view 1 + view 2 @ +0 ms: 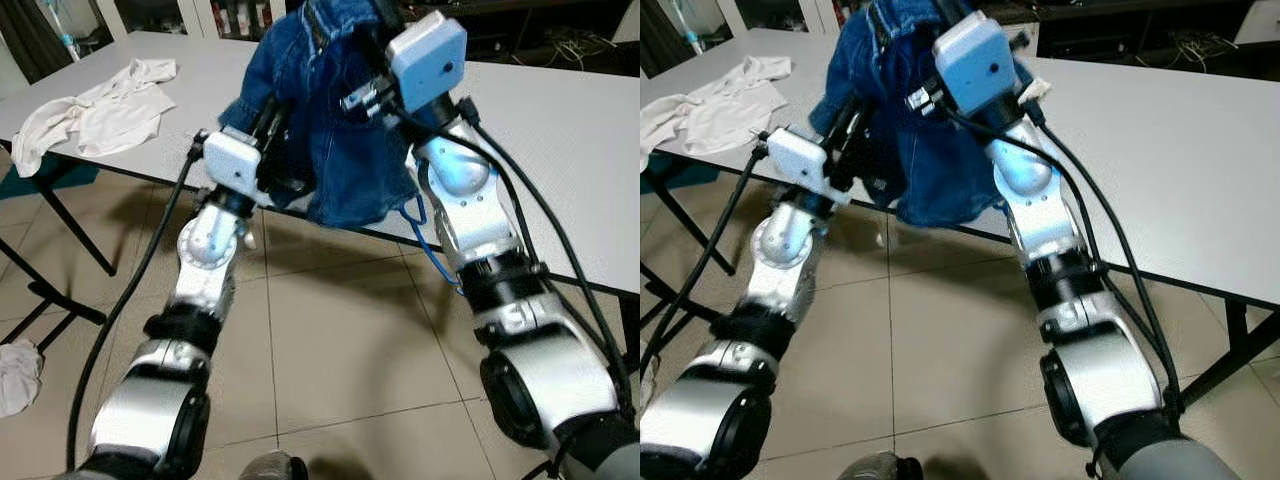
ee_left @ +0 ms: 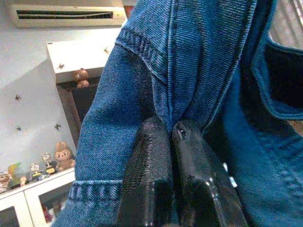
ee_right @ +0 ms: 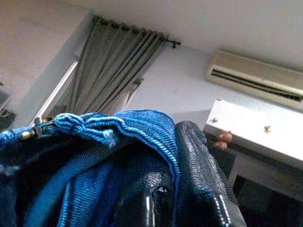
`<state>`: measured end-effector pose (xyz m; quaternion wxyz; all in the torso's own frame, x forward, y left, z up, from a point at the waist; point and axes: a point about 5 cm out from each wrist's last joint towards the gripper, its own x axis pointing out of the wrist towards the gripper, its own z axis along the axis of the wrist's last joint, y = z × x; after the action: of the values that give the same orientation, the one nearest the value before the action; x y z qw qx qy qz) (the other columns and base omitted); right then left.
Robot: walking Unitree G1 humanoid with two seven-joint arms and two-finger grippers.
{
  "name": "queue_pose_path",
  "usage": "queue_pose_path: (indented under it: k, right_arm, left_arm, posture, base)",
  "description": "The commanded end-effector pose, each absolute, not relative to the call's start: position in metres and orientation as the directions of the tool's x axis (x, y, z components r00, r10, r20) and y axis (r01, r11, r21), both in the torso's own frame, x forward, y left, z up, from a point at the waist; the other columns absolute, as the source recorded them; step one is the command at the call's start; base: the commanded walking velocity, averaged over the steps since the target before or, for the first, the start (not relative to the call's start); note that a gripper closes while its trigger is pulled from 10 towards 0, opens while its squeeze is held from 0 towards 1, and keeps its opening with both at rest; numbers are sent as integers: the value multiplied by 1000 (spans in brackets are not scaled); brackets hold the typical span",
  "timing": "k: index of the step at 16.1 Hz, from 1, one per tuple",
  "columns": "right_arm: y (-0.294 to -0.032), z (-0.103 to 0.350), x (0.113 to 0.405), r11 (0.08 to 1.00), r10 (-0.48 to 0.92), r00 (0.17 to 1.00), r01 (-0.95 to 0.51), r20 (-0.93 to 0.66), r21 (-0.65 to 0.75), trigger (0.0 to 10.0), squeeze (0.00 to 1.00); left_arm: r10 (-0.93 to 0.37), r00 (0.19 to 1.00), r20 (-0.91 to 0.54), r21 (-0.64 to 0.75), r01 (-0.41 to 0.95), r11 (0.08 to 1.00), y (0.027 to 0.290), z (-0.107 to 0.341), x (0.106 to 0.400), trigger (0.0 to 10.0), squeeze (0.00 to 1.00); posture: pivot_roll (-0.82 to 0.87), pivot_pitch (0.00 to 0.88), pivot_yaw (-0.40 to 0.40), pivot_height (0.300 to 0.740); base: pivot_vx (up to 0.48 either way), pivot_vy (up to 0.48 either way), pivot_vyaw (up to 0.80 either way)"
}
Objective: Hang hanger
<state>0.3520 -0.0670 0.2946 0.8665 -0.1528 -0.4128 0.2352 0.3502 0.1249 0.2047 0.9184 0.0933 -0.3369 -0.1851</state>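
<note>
The robot has two silver arms built of rounded metallic segments joined by black collars. A white boxy camera housing (image 1: 428, 58) sits on the right wrist and a smaller white one (image 1: 229, 157) on the left. Thick black cables (image 1: 130, 300) run along both arms. The gripper fingers (image 2: 150, 175) are black and textured.

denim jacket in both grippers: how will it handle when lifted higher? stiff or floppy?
Likely floppy: the jacket hangs in folds below both grippers, its hem drooping past the table edge. Probably heavyish: thick seamed denim. Grip looks secure: left fingers pinch a seam fold, and right fingers are shut on a bunched edge.
</note>
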Motion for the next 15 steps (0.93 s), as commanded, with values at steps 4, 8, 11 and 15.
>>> queue_pose_path:
  k: [4,8,11,15]
  right_arm:
    - [-60,290,357,837,539,606,-310,585,-451,10000,0]
    - [-64,282,363,843,521,666,-305,534,-443,10000,0]
    - [-57,279,356,824,559,646,-363,520,-435,10000,0]
    - [-44,265,341,763,647,602,-497,469,-414,10000,0]
  left_arm:
    - [-425,684,592,322,283,904,133,210,345,0,0]
    - [-441,651,618,290,332,897,129,211,333,0,0]
    - [-464,593,658,258,402,879,132,228,316,0,0]
    - [-594,529,606,215,610,763,135,225,279,0,0]
  posture:
    - [-30,0,95,740]
    - [-28,0,96,740]
    - [-23,0,93,740]
    - [-6,0,85,740]
  base:
    - [0,0,0]
    - [0,0,0]
    - [0,0,0]
    - [0,0,0]
